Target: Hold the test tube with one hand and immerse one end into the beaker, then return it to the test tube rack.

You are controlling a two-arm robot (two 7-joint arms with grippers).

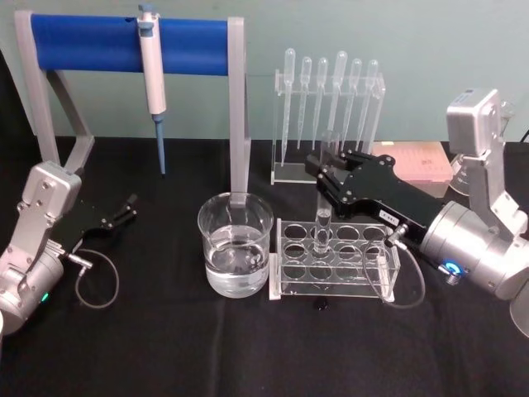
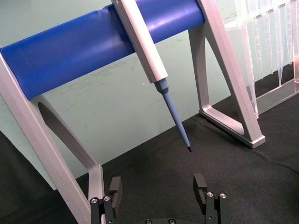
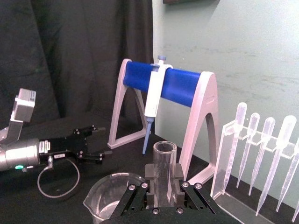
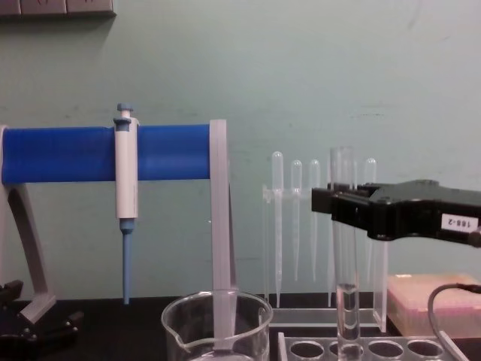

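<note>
My right hand pinches the upright test tube near its mouth; glass is slick and fragile, so I grip gently.

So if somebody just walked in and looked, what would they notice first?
Probably the right gripper, its black jaws shut on the test tube, which is held upright at the top holes of the clear rack at the table's middle. Next, the big blue bar stand at the back left, with a pipettor hanging on it. The beaker of water sits left of the rack.
</note>
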